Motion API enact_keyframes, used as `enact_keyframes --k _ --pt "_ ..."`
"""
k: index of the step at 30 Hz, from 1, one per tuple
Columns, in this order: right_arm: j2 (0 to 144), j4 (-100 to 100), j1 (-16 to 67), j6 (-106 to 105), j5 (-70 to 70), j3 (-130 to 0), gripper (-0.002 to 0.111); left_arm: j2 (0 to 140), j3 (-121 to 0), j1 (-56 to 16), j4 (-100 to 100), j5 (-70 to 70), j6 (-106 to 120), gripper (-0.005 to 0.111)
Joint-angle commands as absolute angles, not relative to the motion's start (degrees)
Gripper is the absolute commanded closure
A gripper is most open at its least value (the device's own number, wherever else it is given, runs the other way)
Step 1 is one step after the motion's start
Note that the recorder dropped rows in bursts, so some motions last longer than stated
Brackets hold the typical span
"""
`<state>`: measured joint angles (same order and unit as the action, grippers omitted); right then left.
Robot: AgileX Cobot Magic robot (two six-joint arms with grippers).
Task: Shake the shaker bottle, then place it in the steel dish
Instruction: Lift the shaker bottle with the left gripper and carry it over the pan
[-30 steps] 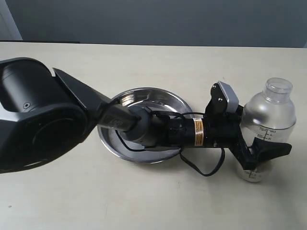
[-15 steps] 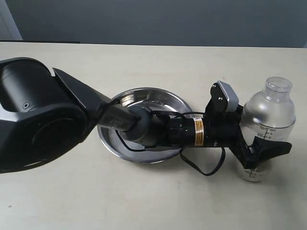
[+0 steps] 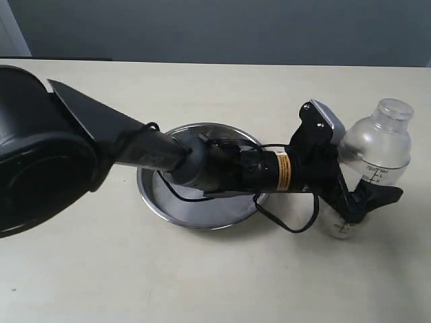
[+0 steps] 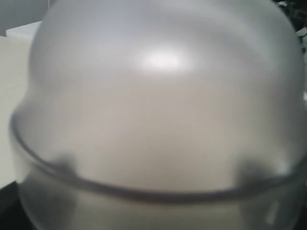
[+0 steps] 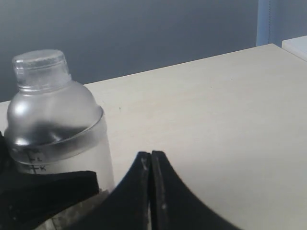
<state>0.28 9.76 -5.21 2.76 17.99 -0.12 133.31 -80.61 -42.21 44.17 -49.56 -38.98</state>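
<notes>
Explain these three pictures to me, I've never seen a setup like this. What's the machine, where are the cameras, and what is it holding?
This is a robot with two arms, each ending in a two-fingered gripper. The wide picture comes from a camera off the arms, looking down on a pale table. In it the big black left arm stretches across a round steel dish. Its left gripper is clamped on the shaker bottle, a clear plastic bottle that is tilted, beside the dish and not in it. The other two pictures come from small cameras on the wrists. The left wrist camera is so close that the bottle's frosted dome fills the picture. The right wrist camera shows the right gripper, shut and holding nothing, with the bottle off to one side.
</notes>
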Motion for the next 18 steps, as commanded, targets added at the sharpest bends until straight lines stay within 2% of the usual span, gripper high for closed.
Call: enact_keyframes --k 1,8,18 --pt "0.0 9.7 -5.2 2.8 17.6 0.0 0.109 127.8 -80.6 -42.2 43.1 -44.4 -37.2 0.106" --pt "0.0 9.7 -5.2 2.8 17.6 0.0 0.109 121.7 -79.5 -40.7 38.3 -40.5 -35.9 0.106" --pt "0.0 9.7 -5.2 2.8 17.6 0.0 0.109 106.6 -71.8 -32.9 37.0 -29.3 -35.5 0.106"
